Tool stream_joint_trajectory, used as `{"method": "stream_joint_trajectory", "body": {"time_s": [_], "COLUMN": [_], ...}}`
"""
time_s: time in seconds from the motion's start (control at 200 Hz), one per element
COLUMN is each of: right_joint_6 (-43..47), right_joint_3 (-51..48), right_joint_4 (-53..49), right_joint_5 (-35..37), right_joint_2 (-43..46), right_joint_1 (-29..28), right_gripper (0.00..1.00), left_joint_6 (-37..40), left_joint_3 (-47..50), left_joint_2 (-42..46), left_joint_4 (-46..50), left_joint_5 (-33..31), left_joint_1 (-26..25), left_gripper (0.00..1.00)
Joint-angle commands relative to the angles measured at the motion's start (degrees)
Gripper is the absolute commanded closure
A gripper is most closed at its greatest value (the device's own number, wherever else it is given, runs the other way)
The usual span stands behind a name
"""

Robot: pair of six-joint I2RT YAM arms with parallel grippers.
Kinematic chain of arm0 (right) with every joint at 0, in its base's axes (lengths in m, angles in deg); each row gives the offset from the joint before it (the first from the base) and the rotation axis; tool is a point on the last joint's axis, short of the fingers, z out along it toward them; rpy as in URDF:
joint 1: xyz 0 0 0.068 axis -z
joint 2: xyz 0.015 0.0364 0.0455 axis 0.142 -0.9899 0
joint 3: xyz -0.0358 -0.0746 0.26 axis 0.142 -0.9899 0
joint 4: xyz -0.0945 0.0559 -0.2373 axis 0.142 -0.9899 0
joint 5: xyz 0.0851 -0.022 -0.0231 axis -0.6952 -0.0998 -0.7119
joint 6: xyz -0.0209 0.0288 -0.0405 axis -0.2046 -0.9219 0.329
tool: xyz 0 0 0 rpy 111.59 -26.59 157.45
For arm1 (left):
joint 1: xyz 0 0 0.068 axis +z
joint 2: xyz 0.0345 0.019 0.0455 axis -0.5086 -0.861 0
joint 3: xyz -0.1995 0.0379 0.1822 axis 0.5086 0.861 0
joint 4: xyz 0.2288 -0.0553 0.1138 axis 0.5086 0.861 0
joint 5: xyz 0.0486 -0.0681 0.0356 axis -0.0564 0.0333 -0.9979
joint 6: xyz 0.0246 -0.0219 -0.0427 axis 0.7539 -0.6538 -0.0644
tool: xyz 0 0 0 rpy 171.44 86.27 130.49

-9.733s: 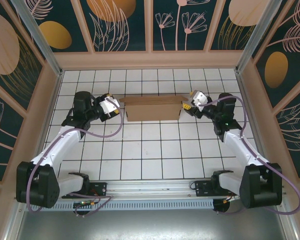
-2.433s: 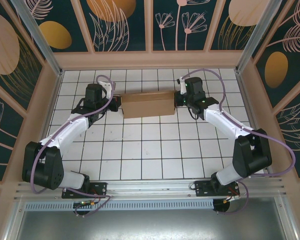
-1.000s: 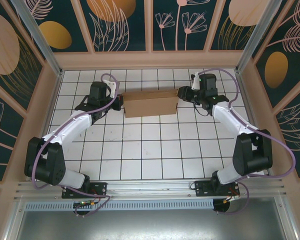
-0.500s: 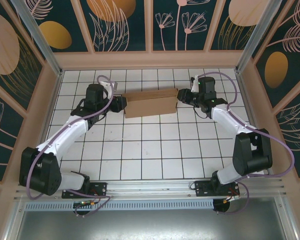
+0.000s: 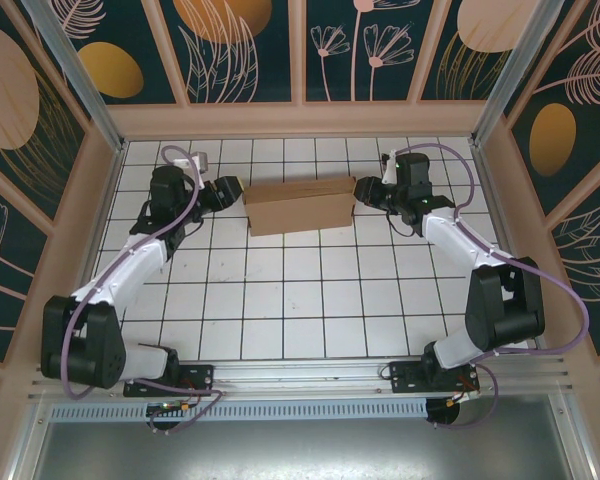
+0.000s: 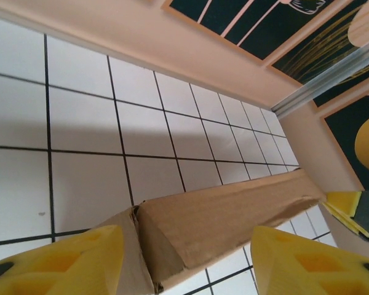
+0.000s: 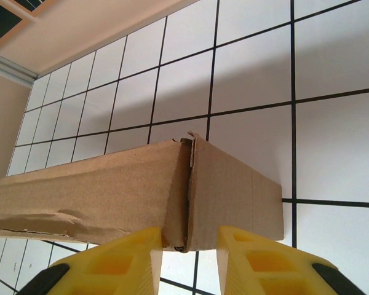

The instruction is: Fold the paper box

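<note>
Paper box folded up into a long closed box shape, lying on the white tiled table at the far middle, long side running left-right. Brown cardboard, top face closed.

Left gripper sits at the box's left end, claw wide. In the left wrist view the yellow fingers stand well apart either side of the box's left end corner, with clear gaps to the cardboard, gripping nothing. That end's flap seam gapes a little at the corner.

Right gripper is at the box's right end, claw narrow. In the right wrist view the yellow fingers are close together with the lower corner of the box's right end wall between them, right at the vertical seam; looks pinched on the cardboard. The long side near that end has a small tear or crease.

Both arms reach in from the near edge, one to each end of the box.
</note>
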Motion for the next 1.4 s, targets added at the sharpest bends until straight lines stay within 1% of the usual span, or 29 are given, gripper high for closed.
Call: {"method": "stream_joint_trajectory", "body": {"time_s": [0.0,0.1,0.305,0.445,0.636,0.886,1.036,1.141,1.206,1.396], "right_joint_6": [0.0,0.3,0.4,0.7,-0.2,-0.4,1.1,3.0,3.3,2.9], "right_joint_3": [1.6,1.7,0.7,-0.6,-3.6,-4.8,-2.0,1.0,2.6,6.3], "right_joint_4": [-3.6,-3.7,-3.0,-2.5,-0.9,-0.1,-2.1,-4.0,-4.5,-4.0], "right_joint_5": [1.3,1.5,1.4,2.0,2.1,2.0,1.9,1.4,1.3,-1.4], "right_joint_2": [-1.1,-1.5,-2.5,-3.3,-4.4,-3.6,-2.0,-1.4,-1.4,-4.4], "right_joint_1": [-0.8,-0.8,-0.9,-0.8,-0.8,-0.9,-0.7,-0.4,0.1,1.5], "right_gripper": [0.71,0.71,0.71,0.71,0.71,0.71,0.65,0.58,0.54,0.5], "left_joint_6": [-5.0,-7.9,-8.4,-10.3,-9.8,-8.1,-6.1,-4.7,-4.2,-3.6], "left_joint_3": [-0.4,1.7,5.9,10.7,14.8,16.7,15.1,14.1,13.7,13.2], "left_joint_2": [-3.2,-5.0,-7.0,-7.5,-8.1,-9.1,-9.6,-10.0,-10.3,-10.5], "left_joint_4": [-5.8,-9.9,-11.8,-14.8,-15.7,-15.7,-13.6,-12.4,-12.0,-11.6], "left_joint_5": [2.5,5.1,4.8,3.1,-1.0,-3.3,-4.0,-4.0,-4.3,-4.0], "left_joint_1": [0.2,0.2,0.1,0.0,-1.1,-1.4,-1.4,-1.4,-1.4,-1.4], "left_gripper": [0.43,0.43,0.45,0.46,0.48,0.52,0.57,0.6,0.61,0.63]}}
